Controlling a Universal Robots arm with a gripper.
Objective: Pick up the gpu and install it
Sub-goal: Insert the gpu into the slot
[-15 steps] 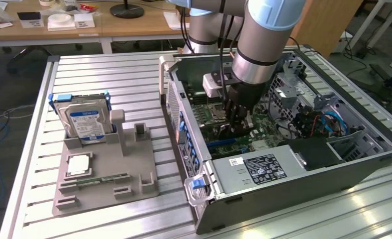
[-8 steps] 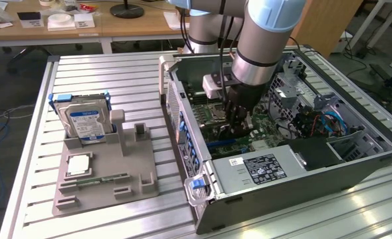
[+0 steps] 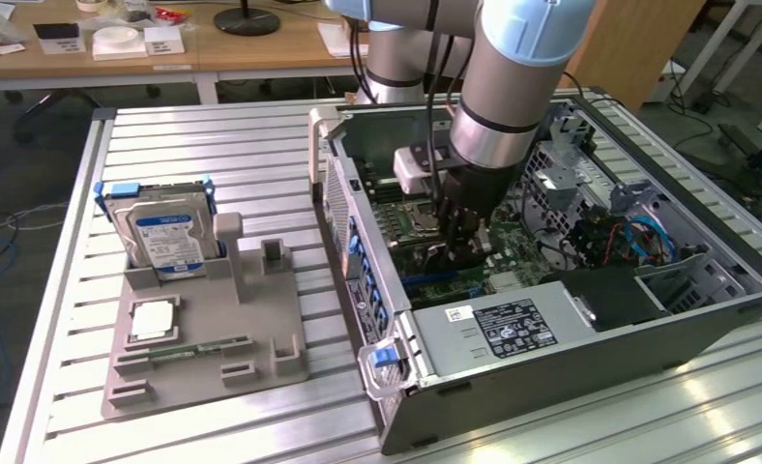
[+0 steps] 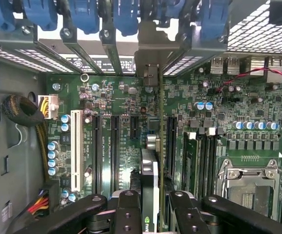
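On the exterior view's left, a grey holder point(image 3: 200, 333) is sitting on the slatted desk point(image 3: 226, 145), carrying a silver hard drive point(image 3: 168, 237) upright in its slot. Toward the exterior view's right, the arm is reaching down into the open computer case point(image 3: 690, 319), where its fingers point(image 4: 126, 212) are clenching the gpu point(image 4: 150, 195) edge-on just above the green motherboard point(image 4: 238, 112), its silver bracket point(image 4: 151, 58) lying against the case's rear slot openings

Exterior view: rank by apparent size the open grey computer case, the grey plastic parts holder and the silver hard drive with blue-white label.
1. Open grey computer case, clearly largest.
2. Grey plastic parts holder.
3. Silver hard drive with blue-white label, standing in the holder, smallest.
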